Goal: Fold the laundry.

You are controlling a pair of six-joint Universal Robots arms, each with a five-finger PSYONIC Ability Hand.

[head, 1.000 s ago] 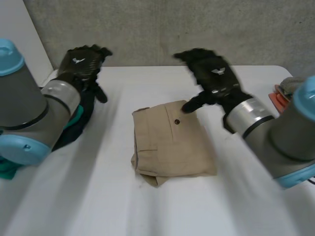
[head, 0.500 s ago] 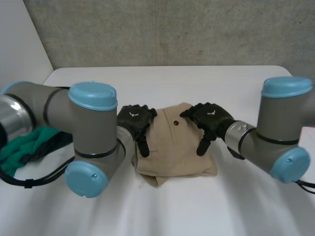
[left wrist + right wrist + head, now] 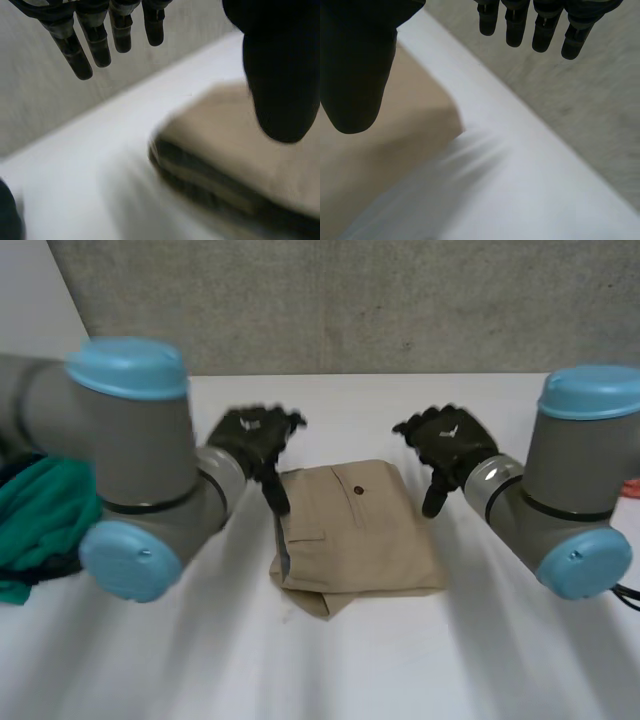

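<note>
Tan trousers (image 3: 350, 535), folded into a compact rectangle with a dark button on top, lie at the middle of the white table (image 3: 330, 660). My left hand (image 3: 258, 440) hovers just off the fold's far left corner, open, fingers straight and nothing in them. My right hand (image 3: 450, 445) hovers off the far right corner, open and empty too. In the left wrist view the fingers (image 3: 87, 45) are spread above the table and the thumb (image 3: 282, 80) hangs over the folded trousers (image 3: 235, 155). In the right wrist view the thumb (image 3: 357, 65) is over the tan cloth (image 3: 385, 165), with the fingers (image 3: 535, 25) straight.
A heap of green and dark clothes (image 3: 35, 520) sits at the table's left edge, behind my left arm. Something orange (image 3: 632, 485) peeks out at the right edge. A grey wall runs behind the table.
Both hands came down onto the folded trousers half a second ago and have since lifted off, moving apart and back to the far corners. The fold stays in place.
</note>
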